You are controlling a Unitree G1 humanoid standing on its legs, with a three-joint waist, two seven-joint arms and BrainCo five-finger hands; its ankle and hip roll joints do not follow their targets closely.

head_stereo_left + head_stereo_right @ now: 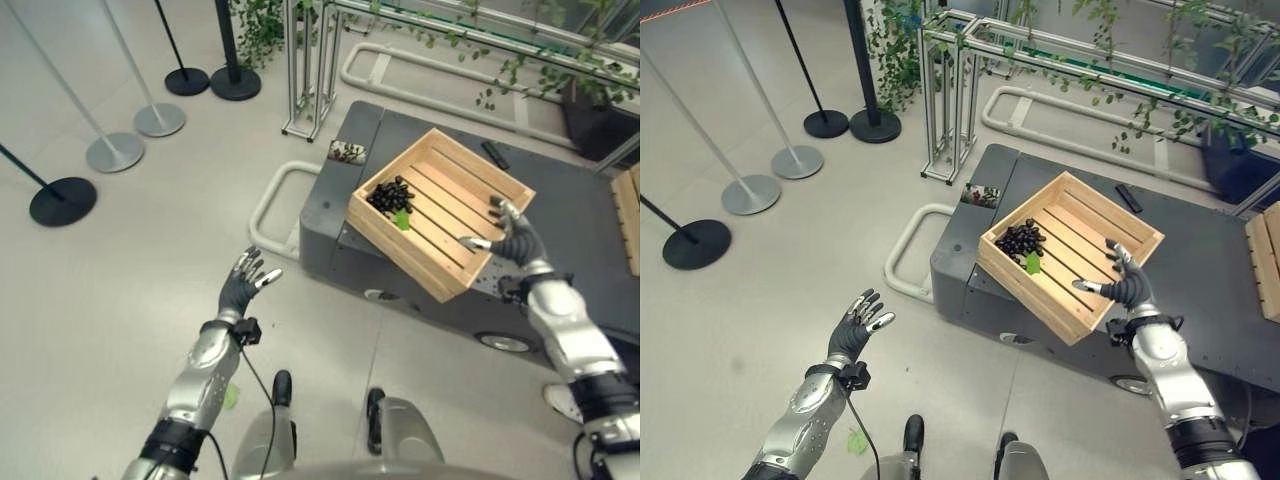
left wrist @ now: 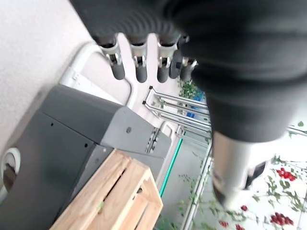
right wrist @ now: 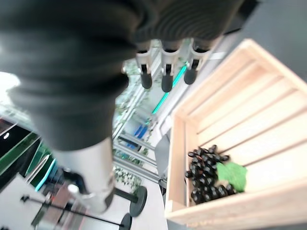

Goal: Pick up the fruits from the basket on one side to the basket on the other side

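Left eye view: the crate [image 1: 445, 205] sits right of centre on the grey cart [image 1: 590, 230], grapes [image 1: 390, 196] in its left corner. Left hand [image 1: 243, 285], lower centre-left, is spread, empty. Right wrist view: right hand [image 3: 165, 72] has straight fingers, holding nothing, over the crate.

A second wooden crate [image 1: 628, 215] at the right is cut off by the frame edge; its contents cannot be determined. The small dark object [image 1: 494, 154] on the grey platform [image 1: 590, 230], beyond the near crate [image 1: 440, 208], is too small to identify.
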